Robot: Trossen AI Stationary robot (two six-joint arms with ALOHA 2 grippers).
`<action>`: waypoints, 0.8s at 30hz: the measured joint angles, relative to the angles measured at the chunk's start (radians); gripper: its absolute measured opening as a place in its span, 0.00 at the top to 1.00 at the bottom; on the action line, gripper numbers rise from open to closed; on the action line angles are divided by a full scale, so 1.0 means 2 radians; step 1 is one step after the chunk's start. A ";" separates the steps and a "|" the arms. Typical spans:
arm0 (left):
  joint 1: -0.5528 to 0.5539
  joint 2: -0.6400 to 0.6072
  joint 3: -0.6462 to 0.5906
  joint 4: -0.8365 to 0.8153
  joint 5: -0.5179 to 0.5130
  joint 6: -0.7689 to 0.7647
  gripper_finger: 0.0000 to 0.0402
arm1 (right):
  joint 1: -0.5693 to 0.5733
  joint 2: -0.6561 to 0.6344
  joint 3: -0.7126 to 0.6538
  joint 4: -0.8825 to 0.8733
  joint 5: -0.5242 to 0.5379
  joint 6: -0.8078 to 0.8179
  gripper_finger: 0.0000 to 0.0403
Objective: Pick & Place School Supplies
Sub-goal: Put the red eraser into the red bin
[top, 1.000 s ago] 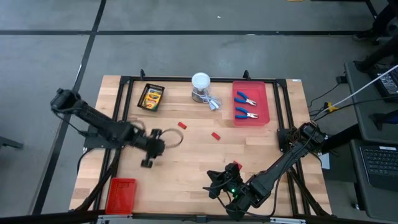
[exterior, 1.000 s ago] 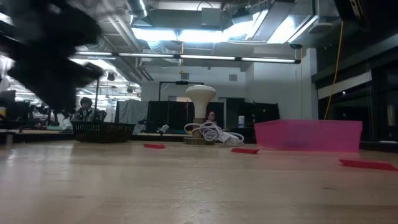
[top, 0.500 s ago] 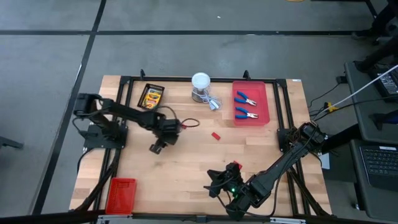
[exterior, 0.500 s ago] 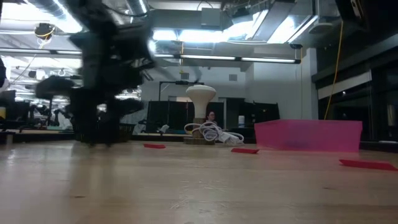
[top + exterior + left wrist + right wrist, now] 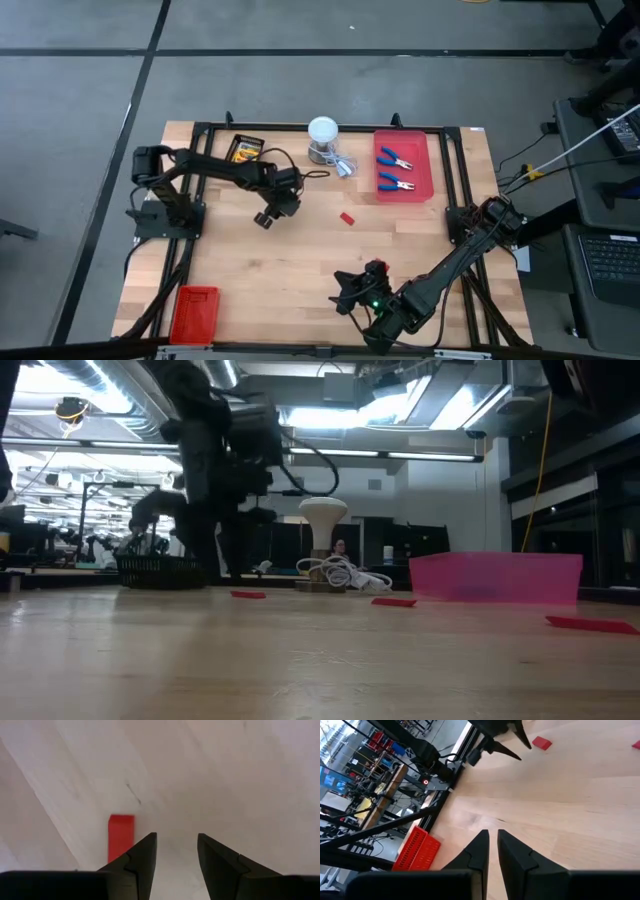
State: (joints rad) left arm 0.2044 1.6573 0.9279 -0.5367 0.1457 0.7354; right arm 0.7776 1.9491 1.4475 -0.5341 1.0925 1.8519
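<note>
Red block (image 5: 121,836) on table, just beside left gripper (image 5: 176,851) open jaws

Left tool (image 5: 268,219) now farther back, above a red block (image 5: 121,837) (jaws wider apart).

Your left arm reaches across from the left edge toward the middle, its left hand (image 5: 175,857) pointing down with the two fingers parted and nothing between them. Your right arm lies folded low at the near edge, its right hand (image 5: 491,845) almost closed and empty.
</note>
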 joint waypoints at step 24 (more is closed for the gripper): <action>0.043 0.027 0.001 0.053 -0.009 0.031 0.65 | 0.000 0.009 0.000 -0.010 -0.008 0.037 0.89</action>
State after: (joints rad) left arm 0.2900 1.7103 0.9298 -0.4299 0.1269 0.7974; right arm 0.7776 1.9667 1.4475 -0.5551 1.0767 1.9255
